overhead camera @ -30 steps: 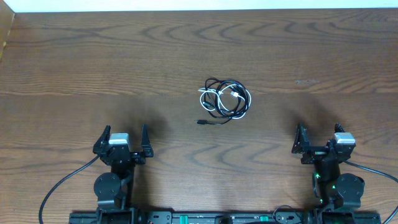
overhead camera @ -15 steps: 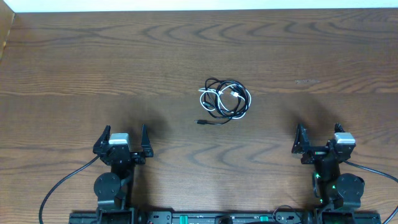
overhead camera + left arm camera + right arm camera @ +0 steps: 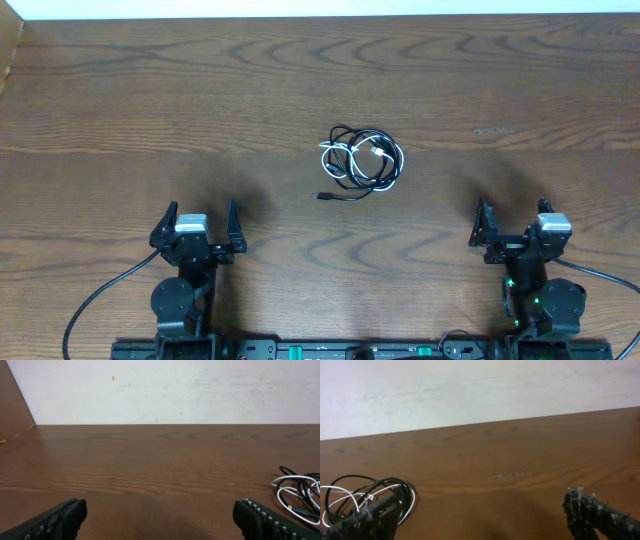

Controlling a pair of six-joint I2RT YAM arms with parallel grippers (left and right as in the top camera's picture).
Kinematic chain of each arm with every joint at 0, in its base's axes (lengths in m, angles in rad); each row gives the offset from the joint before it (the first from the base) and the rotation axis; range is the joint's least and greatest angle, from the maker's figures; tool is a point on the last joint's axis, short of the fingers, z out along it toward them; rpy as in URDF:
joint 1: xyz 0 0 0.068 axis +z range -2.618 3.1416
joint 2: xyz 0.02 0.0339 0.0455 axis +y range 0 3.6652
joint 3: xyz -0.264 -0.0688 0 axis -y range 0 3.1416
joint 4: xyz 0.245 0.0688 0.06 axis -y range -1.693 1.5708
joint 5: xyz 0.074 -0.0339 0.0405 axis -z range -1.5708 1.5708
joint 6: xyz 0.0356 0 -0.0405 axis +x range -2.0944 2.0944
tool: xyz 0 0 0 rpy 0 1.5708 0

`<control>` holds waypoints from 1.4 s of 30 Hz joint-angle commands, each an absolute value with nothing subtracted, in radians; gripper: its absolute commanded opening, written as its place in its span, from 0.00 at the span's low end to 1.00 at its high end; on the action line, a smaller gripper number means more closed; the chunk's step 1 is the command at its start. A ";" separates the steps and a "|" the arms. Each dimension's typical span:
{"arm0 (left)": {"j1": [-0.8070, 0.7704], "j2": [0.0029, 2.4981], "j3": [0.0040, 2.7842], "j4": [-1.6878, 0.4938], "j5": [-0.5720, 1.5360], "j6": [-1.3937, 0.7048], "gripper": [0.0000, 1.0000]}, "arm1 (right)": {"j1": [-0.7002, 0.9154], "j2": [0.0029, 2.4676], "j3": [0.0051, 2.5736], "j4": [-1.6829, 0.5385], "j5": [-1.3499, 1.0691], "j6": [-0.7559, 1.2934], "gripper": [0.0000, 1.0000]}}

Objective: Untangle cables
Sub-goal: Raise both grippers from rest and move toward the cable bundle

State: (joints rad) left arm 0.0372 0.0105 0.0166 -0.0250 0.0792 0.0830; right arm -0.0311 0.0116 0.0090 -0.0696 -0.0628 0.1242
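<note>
- We are seeing the cables (image 3: pixel 361 160), thin round cords, one white and the rest black, lying in a loose tangled coil mid-desk, with a small black plug end (image 3: pixel 324 196) trailing out toward the near left.
- The desk (image 3: pixel 150 100) is showing dark, wavy wood grain.
- The left jaws and right jaws, with ribbed black pads (image 3: pixel 260 517), are both gaping wide, gripping nothing, well apart from the coil.
</note>
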 commanded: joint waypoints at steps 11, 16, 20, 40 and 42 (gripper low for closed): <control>0.039 0.004 0.004 -0.066 0.085 0.090 0.98 | -0.025 0.007 0.006 -0.071 -0.058 0.115 0.99; 0.039 0.004 0.004 -0.066 0.086 0.090 0.98 | -0.025 0.007 0.006 -0.071 -0.059 0.115 0.99; 0.039 0.004 0.004 -0.066 0.086 0.090 0.98 | -0.025 0.007 0.006 -0.064 -0.059 0.115 0.99; 0.040 0.192 0.159 -0.075 0.085 0.028 0.98 | -0.025 0.118 0.097 -0.111 0.079 0.133 0.99; 0.040 0.269 0.197 -0.075 0.085 0.028 0.98 | -0.025 0.175 0.129 -0.112 0.088 0.133 0.99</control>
